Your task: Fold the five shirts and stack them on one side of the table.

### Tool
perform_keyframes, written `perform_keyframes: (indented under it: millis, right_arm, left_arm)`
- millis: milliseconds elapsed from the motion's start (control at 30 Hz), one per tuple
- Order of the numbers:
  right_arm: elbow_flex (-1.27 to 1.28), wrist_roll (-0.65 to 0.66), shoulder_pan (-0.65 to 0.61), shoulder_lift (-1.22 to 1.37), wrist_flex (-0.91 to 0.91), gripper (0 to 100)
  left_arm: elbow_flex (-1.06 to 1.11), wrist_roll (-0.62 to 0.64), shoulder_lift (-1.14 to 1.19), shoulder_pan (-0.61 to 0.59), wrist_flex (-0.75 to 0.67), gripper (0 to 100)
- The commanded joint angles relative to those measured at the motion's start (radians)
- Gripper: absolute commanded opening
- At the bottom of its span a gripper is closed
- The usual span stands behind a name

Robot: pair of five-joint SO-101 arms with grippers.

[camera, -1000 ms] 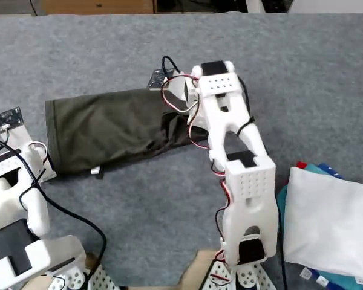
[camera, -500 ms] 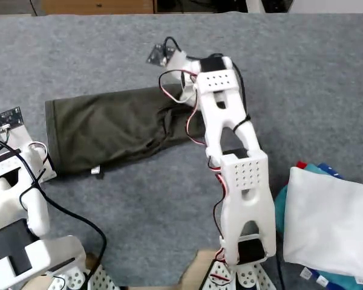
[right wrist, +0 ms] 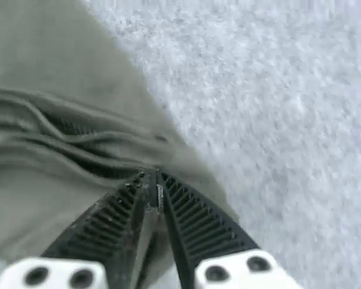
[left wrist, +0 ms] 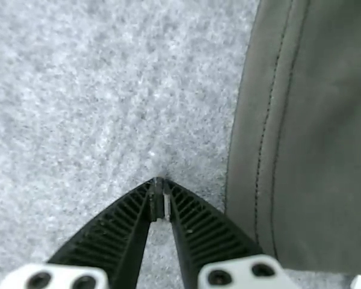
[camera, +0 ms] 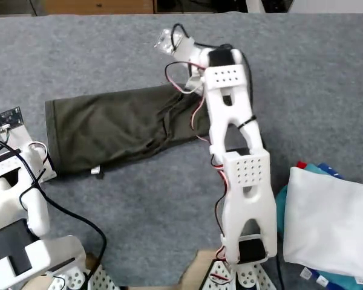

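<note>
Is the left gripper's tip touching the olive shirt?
Apart. In the left wrist view, grey table cover lies between the shut tip of the left gripper and the olive shirt.

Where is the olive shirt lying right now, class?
In the high view the olive shirt lies spread left of the table's centre, its hem beside the left gripper, its crumpled end at the right gripper, left of the folded stack.

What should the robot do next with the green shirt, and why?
Probably lift the right claw a little, to fold the green shirt in half: the claw looks shut on its bunched end, and the shirt lies in one long strip.
</note>
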Motion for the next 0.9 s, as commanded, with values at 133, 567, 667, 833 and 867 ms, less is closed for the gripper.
perform_keyframes:
  millis: [133, 567, 667, 833, 867]
  right_arm:
    - [-0.432, -0.144, 0.064, -0.142, 0.331, 1.2]
    - [-0.134, -0.423, 0.346, -0.226, 0.414, 11.5]
    - [0.001, -0.413, 0.357, -0.220, 0.368, 14.6]
    - [0.150, -0.410, 0.364, -0.160, 0.178, 14.8]
    - [0.173, -0.411, 0.364, -0.142, 0.138, 14.8]
  left_arm:
    - [-0.009, 0.003, -0.030, 0.006, -0.012, 2]
    - [-0.244, 0.055, -0.028, 0.009, 0.356, 2]
    - [-0.365, 0.078, -0.030, 0.020, 0.466, 2]
    - [-0.569, 0.152, -0.025, 0.078, 0.557, 13]
    - [-0.594, 0.166, -0.021, 0.092, 0.555, 16]
